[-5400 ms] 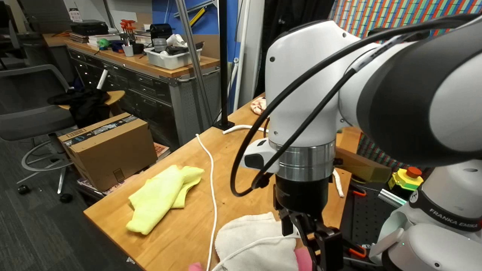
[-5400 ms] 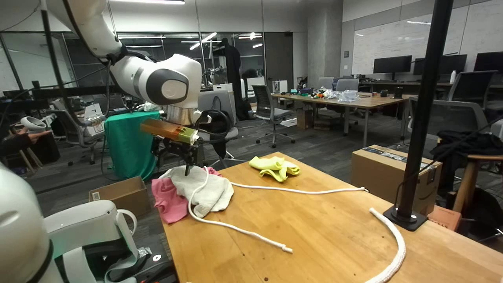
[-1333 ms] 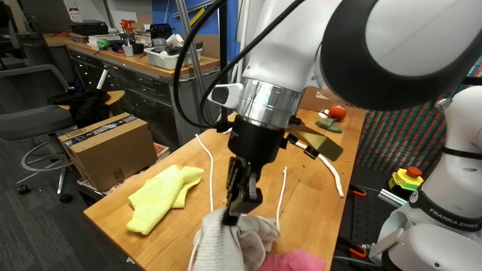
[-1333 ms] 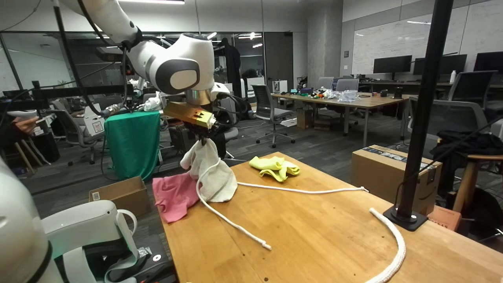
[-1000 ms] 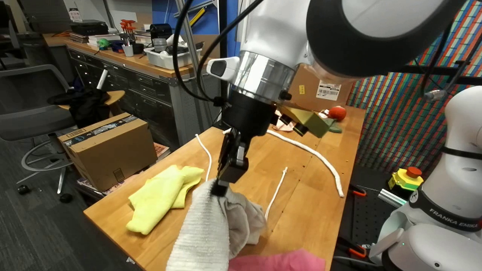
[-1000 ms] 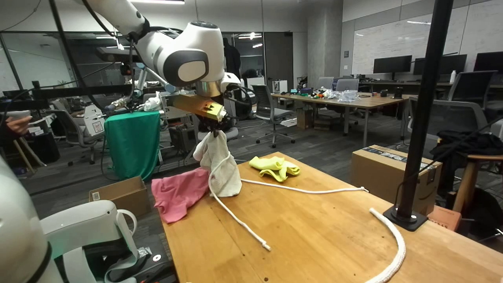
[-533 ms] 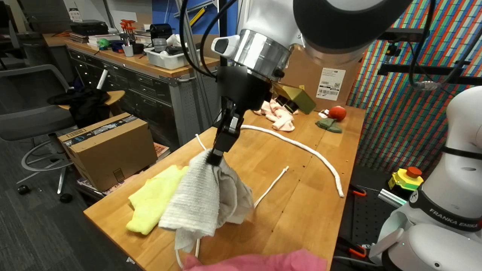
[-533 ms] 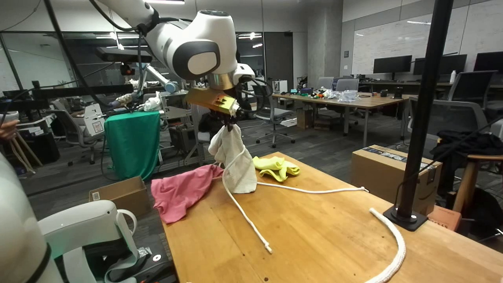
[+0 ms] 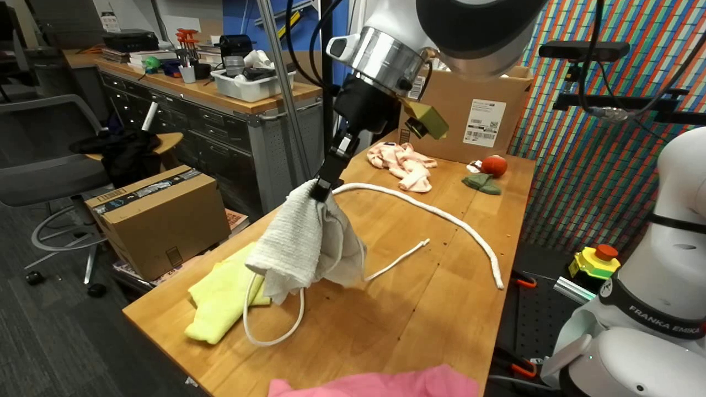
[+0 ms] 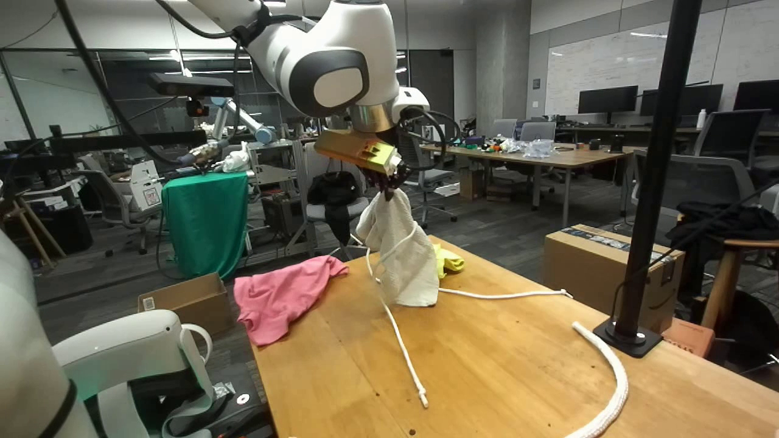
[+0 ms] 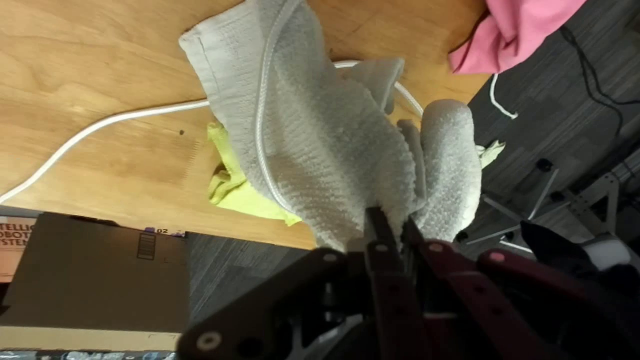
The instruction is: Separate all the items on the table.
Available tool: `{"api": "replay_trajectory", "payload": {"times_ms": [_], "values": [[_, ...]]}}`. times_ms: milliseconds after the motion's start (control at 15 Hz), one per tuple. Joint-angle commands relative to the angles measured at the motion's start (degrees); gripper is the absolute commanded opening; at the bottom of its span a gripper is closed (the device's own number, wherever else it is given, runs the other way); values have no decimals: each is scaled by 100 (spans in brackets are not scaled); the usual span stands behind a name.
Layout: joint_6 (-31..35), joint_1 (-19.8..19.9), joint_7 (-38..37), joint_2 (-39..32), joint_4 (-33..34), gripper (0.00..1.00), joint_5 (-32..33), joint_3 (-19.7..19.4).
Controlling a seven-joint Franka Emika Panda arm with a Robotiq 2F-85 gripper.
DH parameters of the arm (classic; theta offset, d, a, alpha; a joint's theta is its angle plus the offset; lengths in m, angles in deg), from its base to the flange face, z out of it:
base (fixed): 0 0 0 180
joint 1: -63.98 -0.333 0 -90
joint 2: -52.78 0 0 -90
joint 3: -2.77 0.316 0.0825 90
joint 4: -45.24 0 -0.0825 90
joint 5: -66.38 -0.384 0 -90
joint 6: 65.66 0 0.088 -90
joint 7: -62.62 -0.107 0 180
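You have the white-grey cloth [image 9: 300,242] directly beneath your gripper [image 9: 321,190], hanging in folds from its fingertips [image 11: 377,225] above the table [image 9: 441,325]; those fingertips stand close together, pinching a gathered fold at the cloth's top; a thin white rope [image 10: 401,344] crosses the face of that cloth, drops in a loop below its hem in an exterior view, and has a knotted end on the table; the yellow cloth [image 9: 220,298] lies on the table, partly hidden behind your load in both exterior views, and whether the two touch you cannot tell; the pink cloth [image 10: 286,295] lies well apart from your gripper, at the table's edge; also well apart are the pinkish-beige cloth [image 9: 405,162], the thick white rope [image 9: 441,213], the red ball [image 9: 494,165] and, just beside that ball, the green object [image 9: 481,183]; your arm [image 10: 365,36] reaches out over the table and bends downward at the wrist; in an exterior view the gripper is tilted, its fingertips slanting down toward the left of that view; in the wrist view they point into the bunched top of the cloth, whose lower part spreads out beneath.
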Motion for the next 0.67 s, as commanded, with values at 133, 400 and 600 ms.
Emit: {"api": "replay_trajectory", "payload": {"times_ms": [133, 400, 600], "values": [[71, 168, -131, 242, -141, 5, 140, -213], [-50, 270, -218, 303, -242, 5, 397, -252], [-525, 383, -290, 444, -297, 5, 862, -283]]}}
